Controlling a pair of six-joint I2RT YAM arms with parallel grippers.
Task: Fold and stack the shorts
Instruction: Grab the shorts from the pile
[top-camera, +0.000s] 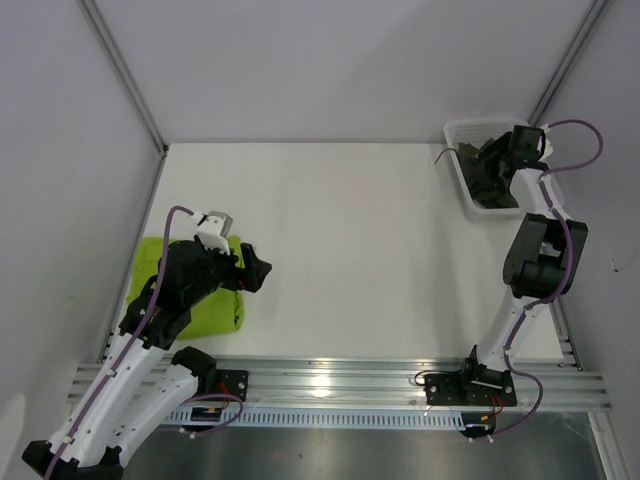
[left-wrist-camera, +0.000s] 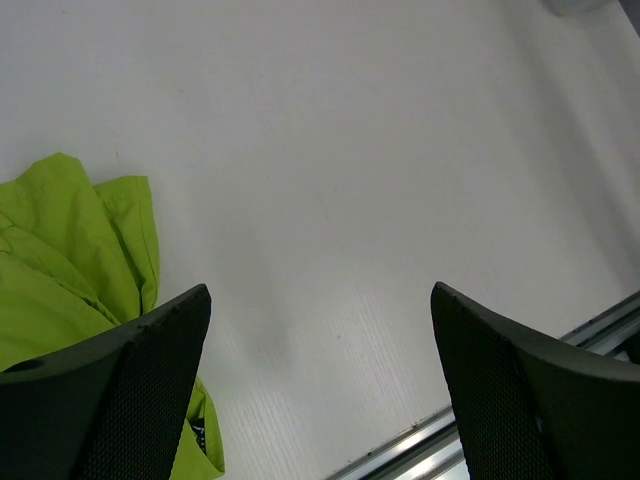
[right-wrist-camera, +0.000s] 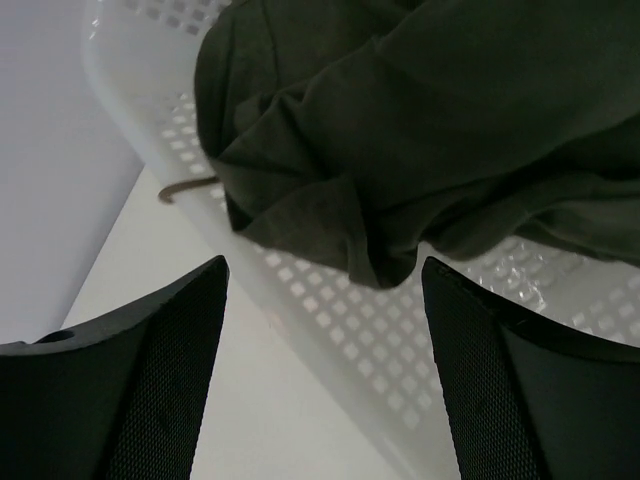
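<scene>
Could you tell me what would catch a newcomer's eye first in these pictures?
The lime shorts lie at the near left of the table, the open left claw hanging beside them over bare surface. In the far right corner, the dark shorts sit crumpled in a white basket, the open right claw close above them.

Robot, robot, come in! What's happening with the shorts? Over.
Left gripper open, empty, beside green shorts on table. Right gripper open over dark shorts in basket. Nothing blocking.
</scene>
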